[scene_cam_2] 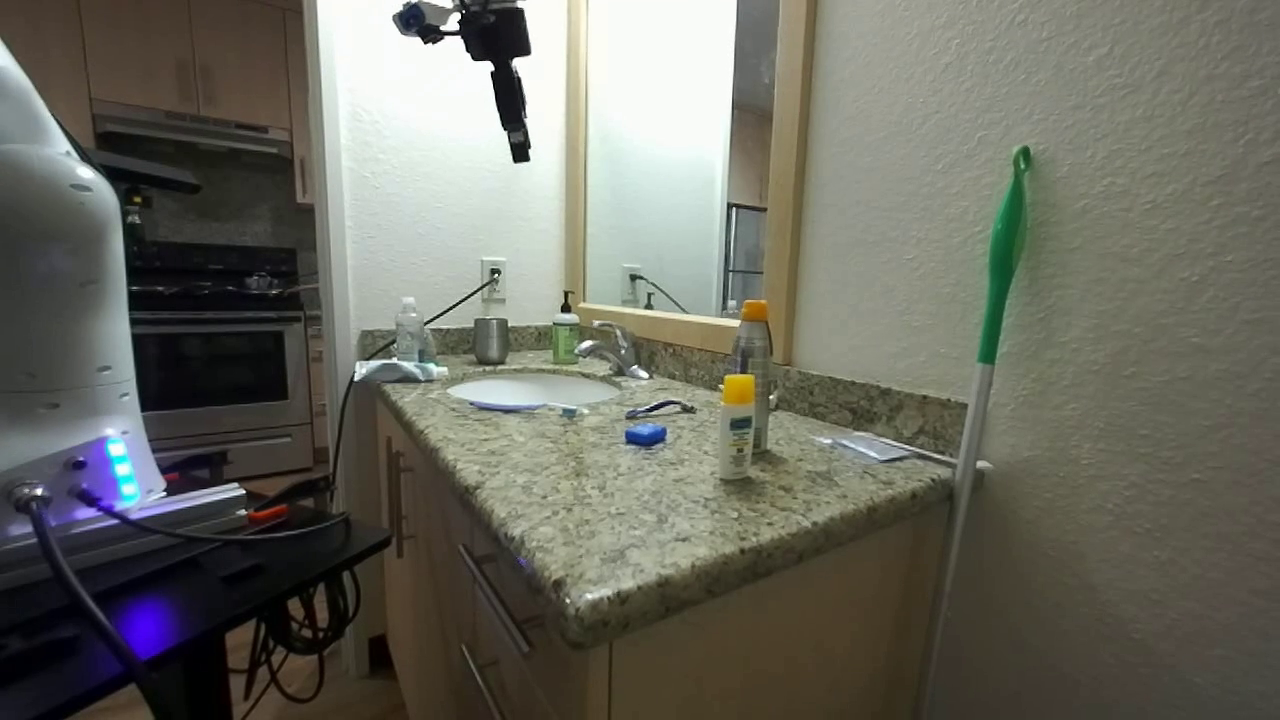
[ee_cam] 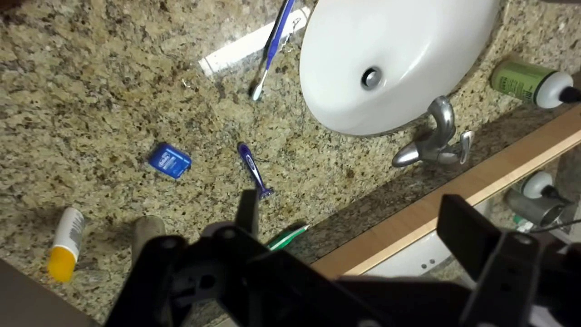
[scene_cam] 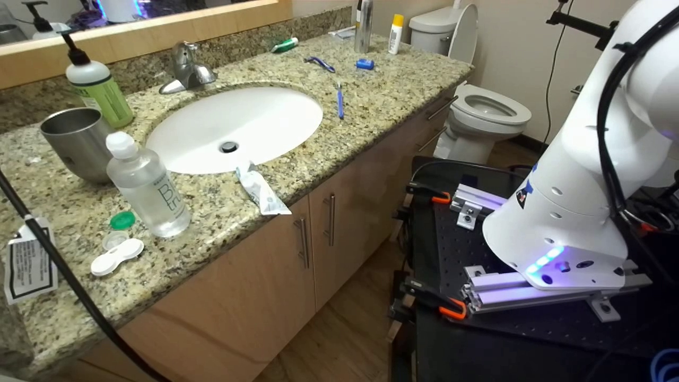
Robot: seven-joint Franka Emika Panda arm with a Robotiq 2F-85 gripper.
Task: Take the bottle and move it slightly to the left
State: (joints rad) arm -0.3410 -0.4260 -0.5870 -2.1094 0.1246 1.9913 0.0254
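The bottle (scene_cam: 394, 40) is small, slim and white with a yellow-orange cap. It stands upright at the counter's end by the toilet. It stands upright in an exterior view (scene_cam_2: 736, 445) near the counter's front corner, before a taller silver can (scene_cam_2: 755, 350) with an orange cap. In the wrist view the bottle (ee_cam: 69, 234) is at the lower left, outside the jaws. My gripper (ee_cam: 349, 196) is open, with its fingers wide apart and nothing between them. In an exterior view the gripper (scene_cam_2: 518, 150) hangs high above the counter, well away from the bottle.
The granite counter (scene_cam_2: 600, 520) also bears a blue floss box (ee_cam: 170, 160), a razor (ee_cam: 254, 168), a toothbrush (ee_cam: 274, 45), a green-and-white tube (scene_cam: 285, 45) and a sink (scene_cam: 238, 127) with a faucet (scene_cam: 188, 69). A clear water bottle (scene_cam: 151, 185), steel cup (scene_cam: 82, 140) and green soap bottle (scene_cam: 101, 87) stand beyond.
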